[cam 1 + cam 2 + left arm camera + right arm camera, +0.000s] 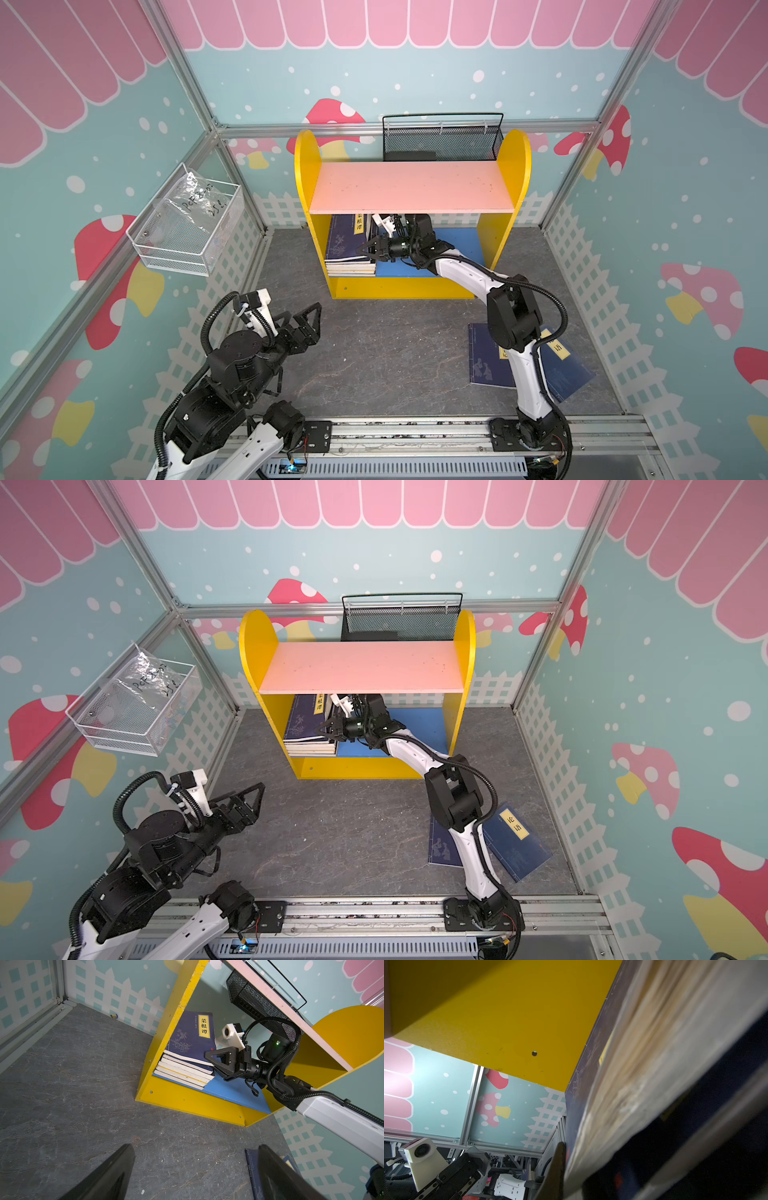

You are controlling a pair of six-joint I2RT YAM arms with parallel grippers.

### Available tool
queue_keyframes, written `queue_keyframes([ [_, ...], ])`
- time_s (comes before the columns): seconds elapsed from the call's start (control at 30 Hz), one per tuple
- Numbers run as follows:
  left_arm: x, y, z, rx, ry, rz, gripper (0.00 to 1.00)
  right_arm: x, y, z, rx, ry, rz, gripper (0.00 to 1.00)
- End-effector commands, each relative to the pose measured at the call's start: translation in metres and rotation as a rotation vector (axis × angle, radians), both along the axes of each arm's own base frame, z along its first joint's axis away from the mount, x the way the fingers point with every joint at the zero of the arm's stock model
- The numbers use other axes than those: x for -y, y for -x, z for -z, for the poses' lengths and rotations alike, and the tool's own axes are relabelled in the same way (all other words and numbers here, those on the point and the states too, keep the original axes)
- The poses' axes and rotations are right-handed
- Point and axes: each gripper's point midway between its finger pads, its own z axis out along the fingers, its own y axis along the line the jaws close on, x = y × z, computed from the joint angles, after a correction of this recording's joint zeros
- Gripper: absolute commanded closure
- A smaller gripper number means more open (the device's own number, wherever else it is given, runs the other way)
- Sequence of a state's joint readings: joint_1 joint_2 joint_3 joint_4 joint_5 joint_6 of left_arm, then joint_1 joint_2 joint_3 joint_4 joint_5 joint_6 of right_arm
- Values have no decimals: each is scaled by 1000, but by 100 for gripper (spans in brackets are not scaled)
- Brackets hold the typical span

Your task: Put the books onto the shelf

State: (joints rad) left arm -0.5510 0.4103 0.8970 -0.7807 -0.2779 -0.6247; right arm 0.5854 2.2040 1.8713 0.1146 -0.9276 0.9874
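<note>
Books (484, 361) on floor (374, 353), partly under right arm (525, 374)

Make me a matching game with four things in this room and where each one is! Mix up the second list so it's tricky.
Things:
1. pile of books
2. two loose blue books
3. black basket
4. white basket

Places:
A. hanging on the side wall, with a clear bag inside
B. on the blue bottom board of the shelf
C. flat on the grey floor
D. behind the shelf, against the back wall

Right pairs: 1-B, 2-C, 3-D, 4-A
</note>
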Motion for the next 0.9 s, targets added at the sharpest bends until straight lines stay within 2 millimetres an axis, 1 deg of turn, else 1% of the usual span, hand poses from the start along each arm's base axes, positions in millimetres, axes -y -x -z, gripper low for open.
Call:
queue_keyframes([
  [0.0, -4, 0, 4, -4, 3, -24, 6, -3, 5, -35, 118, -44, -23, 92],
  [0.5, -3, -1, 7, -6, 5, -19, 6, -3, 12, -47, 143, -63, -48, 93],
  [0.8, -3, -1, 8, -8, 5, -20, 6, -2, 16, -52, 154, -68, -60, 93],
  [0.87, -3, -1, 8, -7, 5, -21, 6, -3, 16, -50, 150, -67, -61, 93],
])
